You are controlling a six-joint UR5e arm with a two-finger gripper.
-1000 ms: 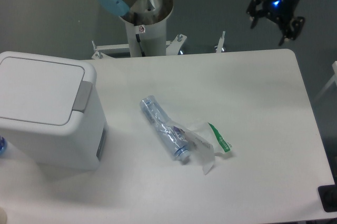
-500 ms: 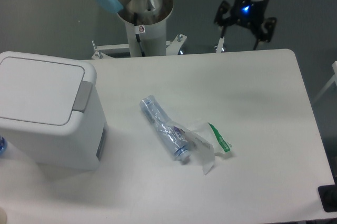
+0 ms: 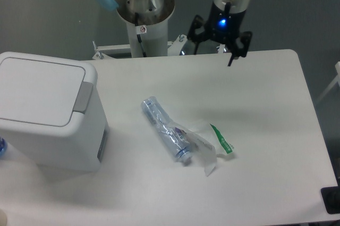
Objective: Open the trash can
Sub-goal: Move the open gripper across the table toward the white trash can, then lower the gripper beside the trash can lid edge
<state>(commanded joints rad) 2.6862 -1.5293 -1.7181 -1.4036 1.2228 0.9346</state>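
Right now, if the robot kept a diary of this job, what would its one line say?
trash can: lid shut, untouched | gripper: open, empty, above table's far edge | clear bottle: lying mid-table | step: opening not begun

Clear bottle [image 3: 165,129] (perhaps crushed) on table [image 3: 265,98]

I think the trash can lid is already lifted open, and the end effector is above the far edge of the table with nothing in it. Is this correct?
Not quite. In the camera view the lid of the trash can lies flat and closed. The rest holds: the end effector is above the far edge of the table, open and empty.
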